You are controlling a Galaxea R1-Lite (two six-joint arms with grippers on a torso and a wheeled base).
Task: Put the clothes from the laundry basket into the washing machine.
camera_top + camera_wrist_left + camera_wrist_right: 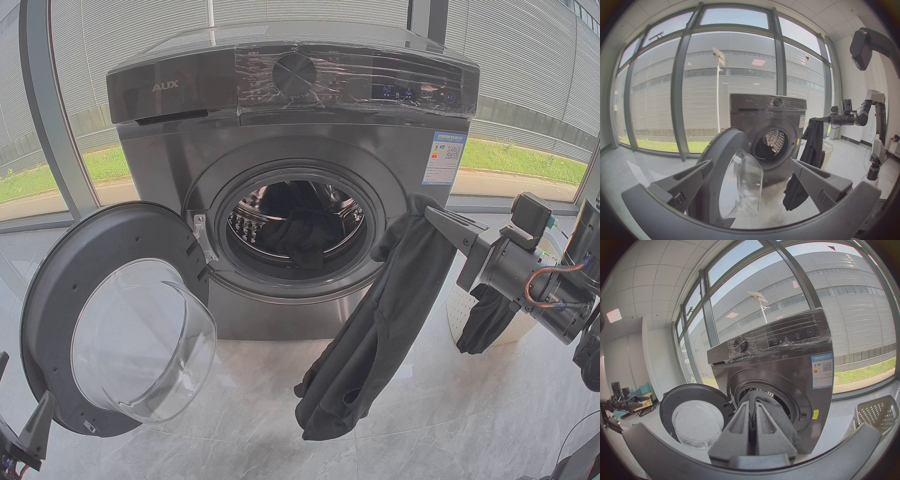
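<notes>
Two grippers mine. Left gripper (750, 162) spread wide, low beside open door (81, 262). Right gripper (430, 214) pinching dark garment (375, 325), which hangs long before washing machine (281, 131), right side. Laundry basket (461, 307) on floor behind, dark cloth (484, 325) draped over rim. Second dark garment (300, 237) inside drum (250, 220).

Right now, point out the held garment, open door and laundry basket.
held garment (387, 306), head view, mid hanging cloth.
open door (106, 237), head view, dark upper frame.
laundry basket (875, 413), right wrist view, perforated wall.
</notes>
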